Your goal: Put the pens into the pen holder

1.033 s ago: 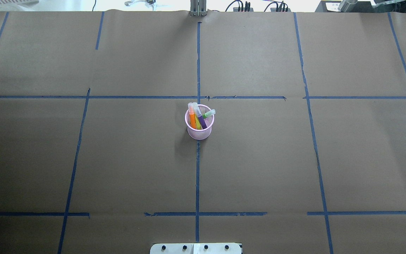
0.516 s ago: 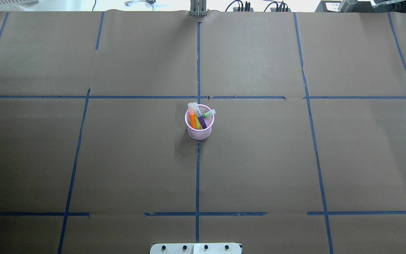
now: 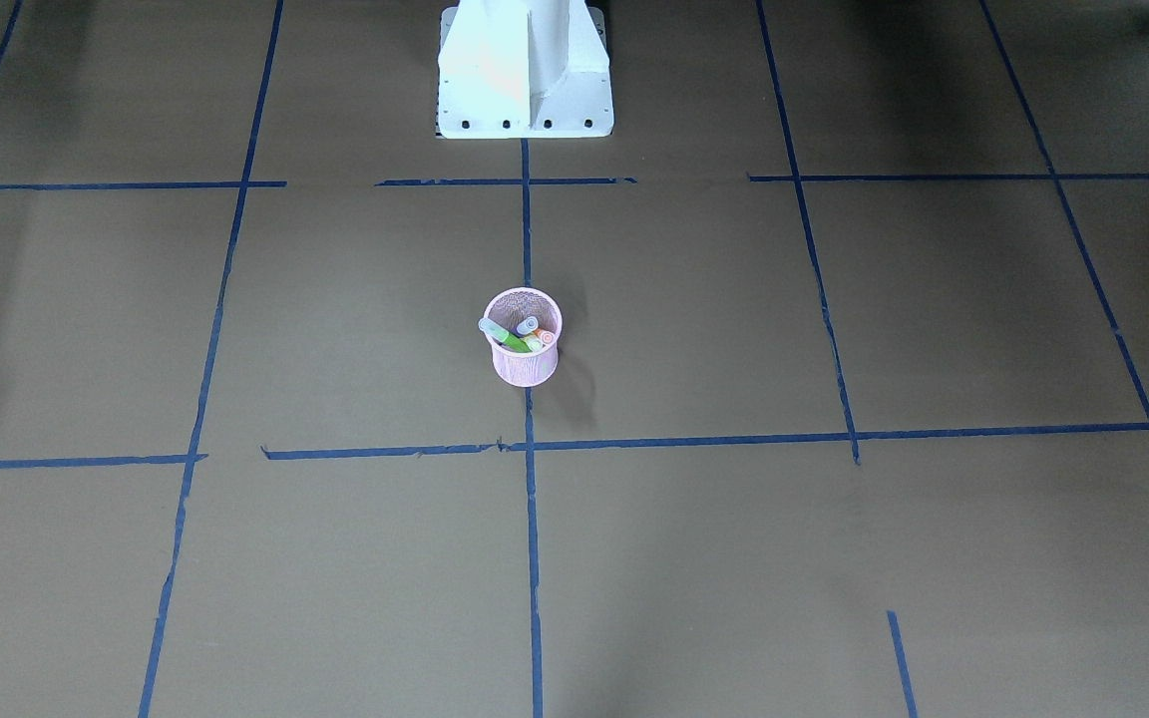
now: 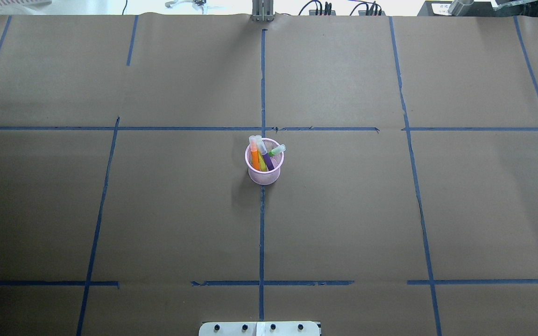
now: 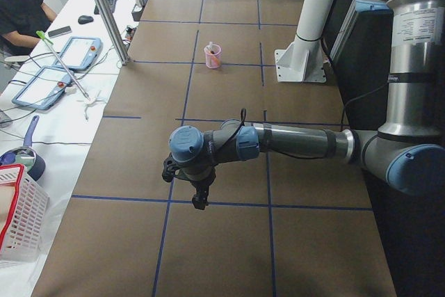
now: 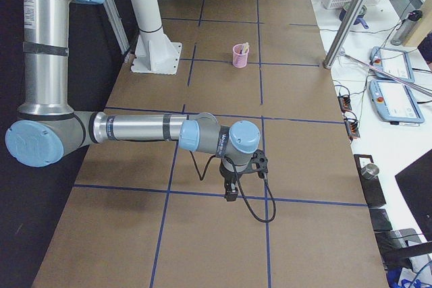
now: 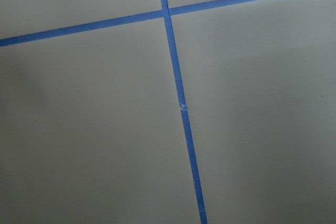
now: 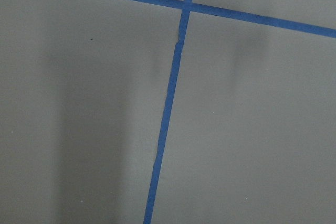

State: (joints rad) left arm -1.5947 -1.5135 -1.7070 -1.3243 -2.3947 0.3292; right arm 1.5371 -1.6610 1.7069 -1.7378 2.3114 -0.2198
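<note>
The pink mesh pen holder (image 4: pixel 264 175) stands upright at the table's middle, on the centre tape line; it also shows in the front view (image 3: pixel 525 369) and small in both side views (image 5: pixel 213 57) (image 6: pixel 240 57). In it stand an orange pen (image 4: pixel 254 156), a purple pen (image 4: pixel 268 161), a yellow pen (image 4: pixel 261 163) and a green pen (image 4: pixel 277 150) that leans over the rim. My left gripper (image 5: pixel 200 199) and right gripper (image 6: pixel 230 193) hang far from the cup, near the table's ends. Each shows in a side view only, and both are open. Both wrist views show only paper and tape.
Brown paper with blue tape lines (image 4: pixel 262 233) covers the table. The white robot pedestal (image 3: pixel 525 70) stands at the near edge. Beyond the far edge are a metal post (image 5: pixel 104 12), tablets (image 5: pixel 76 52), a white basket (image 5: pixel 17 213) and a seated person (image 5: pixel 17 5).
</note>
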